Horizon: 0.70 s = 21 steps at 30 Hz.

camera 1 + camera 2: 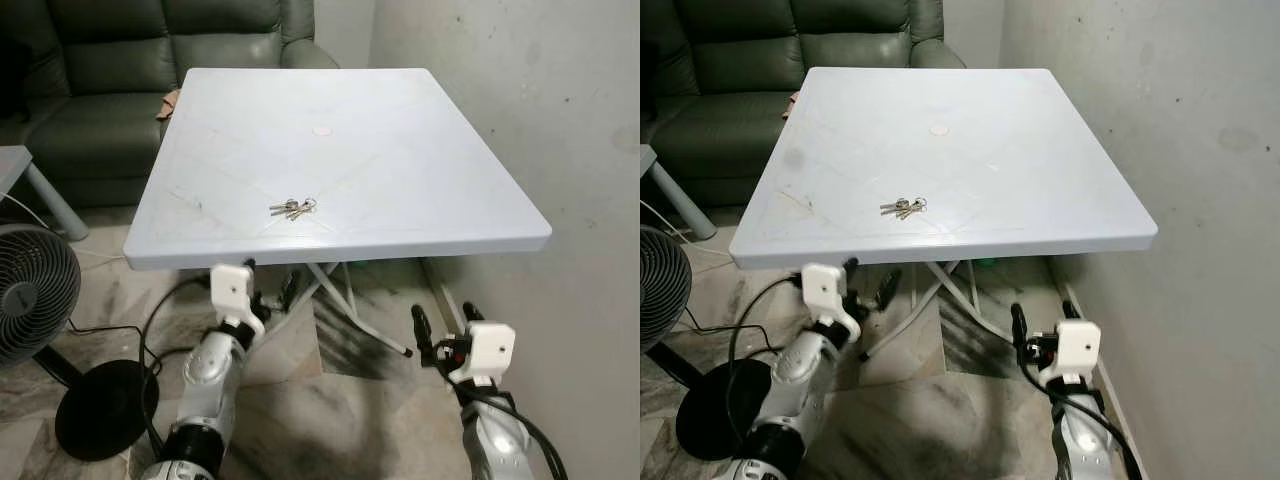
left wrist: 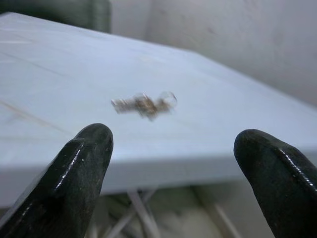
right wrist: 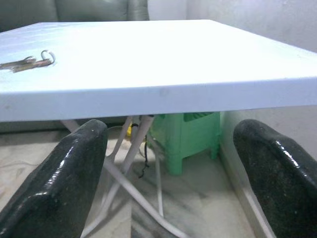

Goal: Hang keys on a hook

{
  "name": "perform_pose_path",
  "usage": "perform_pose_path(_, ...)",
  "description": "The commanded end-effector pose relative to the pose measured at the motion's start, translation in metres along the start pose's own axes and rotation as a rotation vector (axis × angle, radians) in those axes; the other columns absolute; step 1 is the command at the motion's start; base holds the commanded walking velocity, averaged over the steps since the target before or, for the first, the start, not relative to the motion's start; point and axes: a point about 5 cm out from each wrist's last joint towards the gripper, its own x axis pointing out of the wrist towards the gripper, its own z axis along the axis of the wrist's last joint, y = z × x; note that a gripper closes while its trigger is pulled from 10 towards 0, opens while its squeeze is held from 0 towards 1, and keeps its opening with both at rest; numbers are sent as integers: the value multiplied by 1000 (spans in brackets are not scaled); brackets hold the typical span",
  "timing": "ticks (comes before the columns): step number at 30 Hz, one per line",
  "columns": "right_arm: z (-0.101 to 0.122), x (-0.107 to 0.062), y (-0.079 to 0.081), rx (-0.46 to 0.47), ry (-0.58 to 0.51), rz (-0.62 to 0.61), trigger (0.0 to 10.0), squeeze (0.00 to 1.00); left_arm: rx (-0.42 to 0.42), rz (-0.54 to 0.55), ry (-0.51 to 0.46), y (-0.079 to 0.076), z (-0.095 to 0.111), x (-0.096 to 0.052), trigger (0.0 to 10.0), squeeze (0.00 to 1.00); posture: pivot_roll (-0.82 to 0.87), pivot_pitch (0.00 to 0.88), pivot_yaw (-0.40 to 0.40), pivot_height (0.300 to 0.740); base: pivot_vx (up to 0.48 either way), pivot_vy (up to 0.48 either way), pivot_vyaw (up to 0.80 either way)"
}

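Left gripper (image 1: 268, 290): in front of the table's near edge, toward its left corner, fingers spread apart, empty, aimed at the keys.
Right gripper (image 1: 444, 328): lower, in front of the near right corner, fingers likewise apart, empty.
Table (image 1: 450, 200): white plastic, folding legs beneath.
Keys (image 1: 292, 208): small bunch on a ring, lying flat close to the near edge, left of its middle.
Sofa (image 1: 100, 60): green, beyond the far edge.
Step, as judged: approach before pickup. Next move calls for moving the left gripper over the edge and closing on the bunch.
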Motion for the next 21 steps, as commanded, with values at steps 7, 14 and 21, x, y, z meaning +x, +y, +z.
perform_pose_path(7, 30, 23, 3, -7, -20, -26, 10000, 0, -84, 122, 5, 5, 33, 34, 10000, 0, -48, 53, -14, 740, 0, 0, 0)
perform_pose_path(14, 50, 22, 7, -76, -77, 25, 10000, 0, 37, 44, -88, -1, 51, 26, 10000, 0, -59, 48, -9, 740, 0, 0, 0)
perform_pose_path(21, 61, 4, 0, -73, -110, 11, 10000, 0, 0, 31, -53, 15, 44, -8, 10000, 0, -60, 46, -10, 740, 0, 0, 0)
